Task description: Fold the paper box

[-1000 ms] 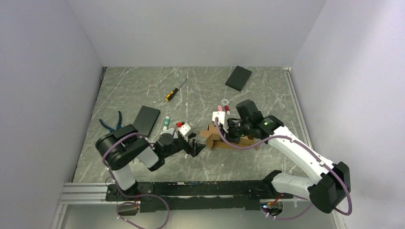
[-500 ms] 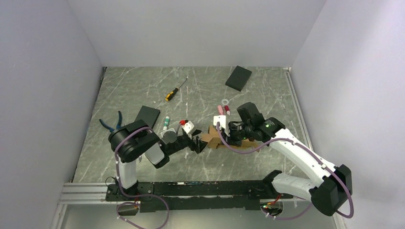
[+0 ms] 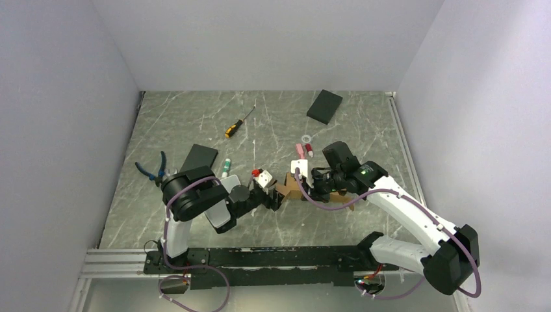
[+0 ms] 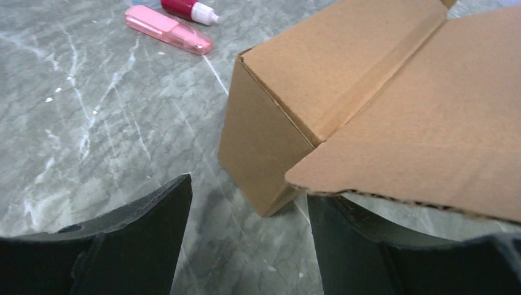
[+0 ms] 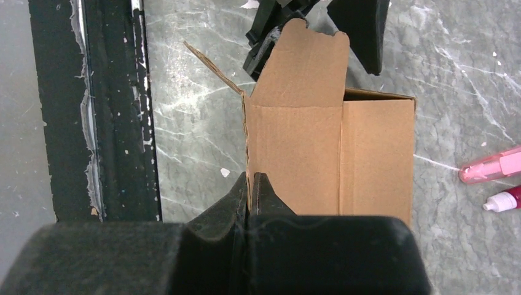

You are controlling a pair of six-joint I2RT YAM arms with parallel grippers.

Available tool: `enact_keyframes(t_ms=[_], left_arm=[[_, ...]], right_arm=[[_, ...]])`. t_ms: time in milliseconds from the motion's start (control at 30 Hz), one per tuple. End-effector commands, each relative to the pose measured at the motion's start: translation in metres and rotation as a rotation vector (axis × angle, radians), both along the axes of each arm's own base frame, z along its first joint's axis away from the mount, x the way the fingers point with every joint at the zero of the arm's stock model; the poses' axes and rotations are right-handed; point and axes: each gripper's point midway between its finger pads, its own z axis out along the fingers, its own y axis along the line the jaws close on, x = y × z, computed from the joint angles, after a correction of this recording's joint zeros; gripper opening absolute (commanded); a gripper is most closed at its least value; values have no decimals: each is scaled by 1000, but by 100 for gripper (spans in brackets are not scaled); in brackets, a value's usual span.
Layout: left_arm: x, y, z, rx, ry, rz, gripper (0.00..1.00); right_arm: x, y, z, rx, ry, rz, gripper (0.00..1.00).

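Tan paper box [image 4: 344, 80] sits just ahead of spread left fingers [image 4: 129, 233]

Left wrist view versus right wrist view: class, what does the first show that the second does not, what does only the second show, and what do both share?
Only the left wrist view: the box's short end face close up, with a loose flap overhanging one jaw. Only the right wrist view: the black rail at the table's edge, the box's tabbed flap seen whole, and the right jaws shut on the box's wall. Both: the box, the left jaws standing apart beside it, the pink tube, the small red bottle and the grey marbled table.
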Motion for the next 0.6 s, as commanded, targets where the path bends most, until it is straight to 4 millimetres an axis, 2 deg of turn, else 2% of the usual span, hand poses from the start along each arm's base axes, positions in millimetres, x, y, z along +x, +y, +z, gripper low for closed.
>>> enact_keyframes(t_ms=[0, 133, 267, 400, 567], left_arm=[[20, -4, 28, -61, -96, 105, 70], [26, -8, 29, -82, -85, 143, 54], [28, -17, 27, -92, -78, 140, 46], [31, -22, 27, -90, -92, 140, 46], [30, -20, 30, -74, -119, 133, 48]], right_arm=[[-6, 2, -1, 14, 12, 18, 0], [-7, 7, 2, 37, 42, 18, 0], [-2, 10, 5, 47, 73, -3, 0], [8, 11, 8, 56, 110, -49, 0], [35, 3, 16, 89, 151, -158, 0]])
